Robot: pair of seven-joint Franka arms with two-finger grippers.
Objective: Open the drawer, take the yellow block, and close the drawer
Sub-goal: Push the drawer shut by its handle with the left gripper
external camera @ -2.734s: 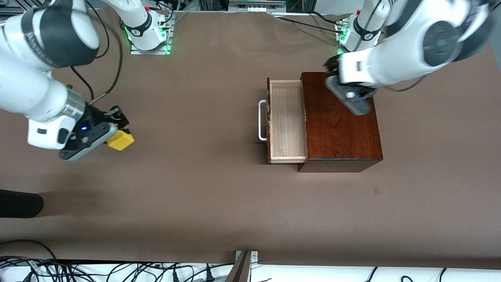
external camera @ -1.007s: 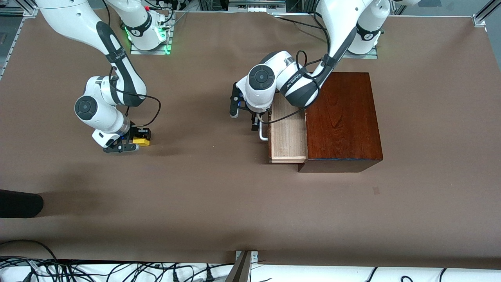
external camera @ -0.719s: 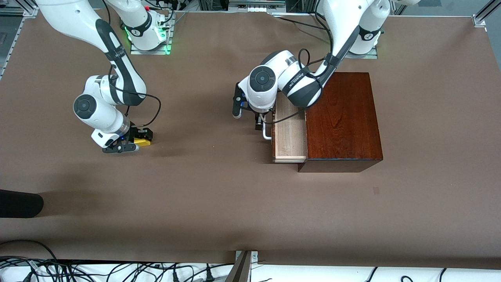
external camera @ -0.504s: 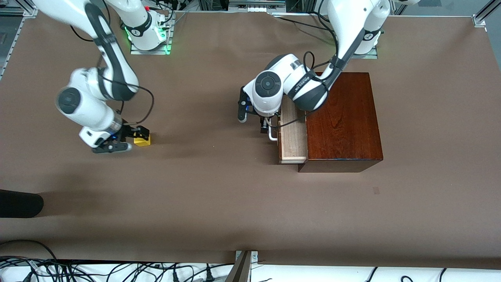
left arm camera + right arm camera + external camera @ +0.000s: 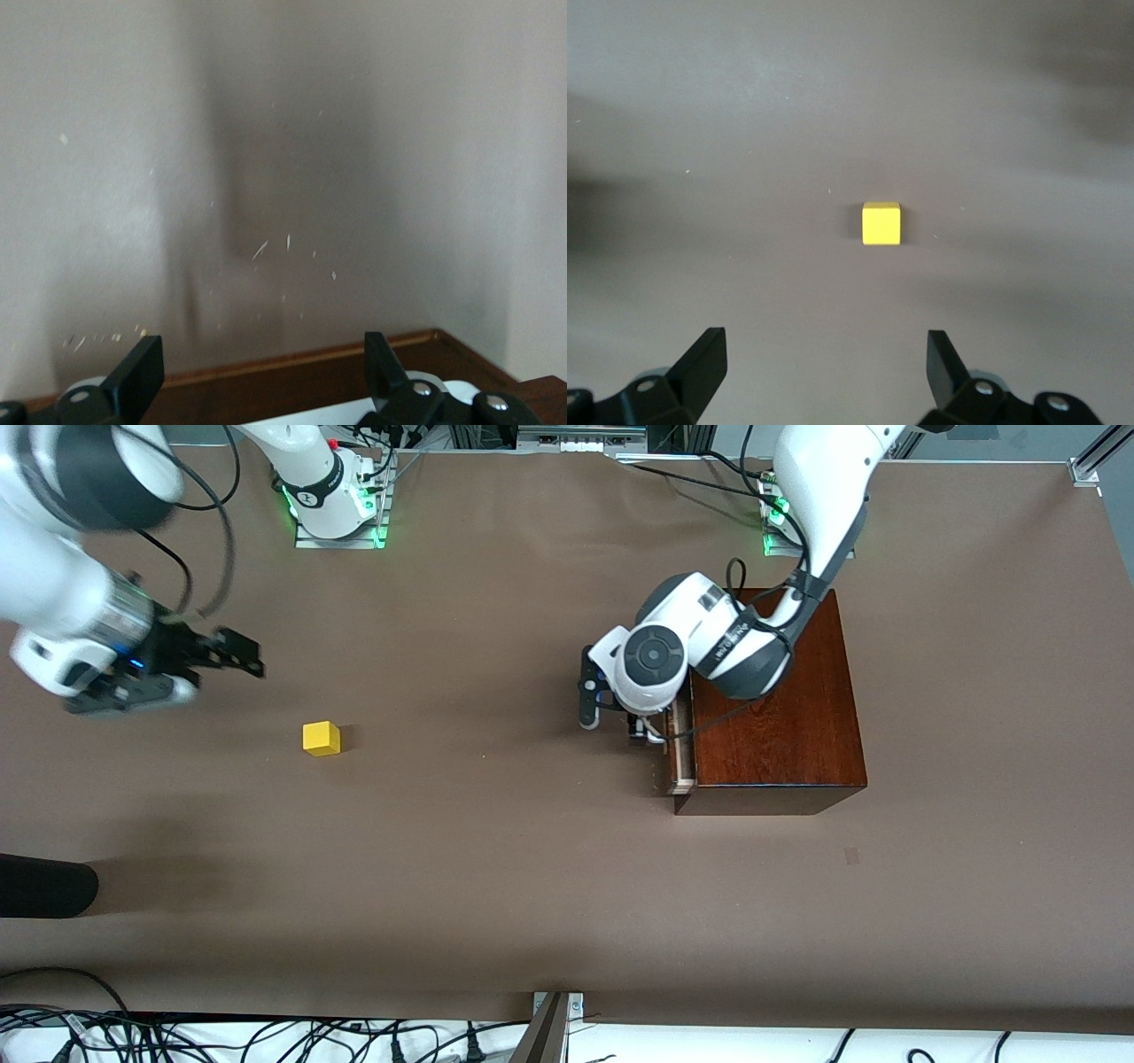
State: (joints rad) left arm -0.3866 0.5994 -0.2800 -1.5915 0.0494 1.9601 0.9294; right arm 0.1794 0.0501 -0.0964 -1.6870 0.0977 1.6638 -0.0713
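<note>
drawer (image 5: pixel 679 746): pushed almost fully into the box, only a thin strip of pale wood showing; white handle (image 5: pixel 653 733) sits under the left gripper
box (image 5: pixel 775 717): dark mahogany, on the table toward the left arm's end
left gripper (image 5: pixel 640 731): low at the drawer front, fingers (image 5: pixel 140 376) spread, handle (image 5: pixel 345 411) between them
right gripper (image 5: pixel 232 653): up over the table, fingers (image 5: pixel 702 359) spread, holding nothing
block (image 5: pixel 322 739): yellow, alone on the table (image 5: pixel 496 868) toward the right arm's end, well apart from the box; seen also from the right wrist (image 5: pixel 881 223)
</note>
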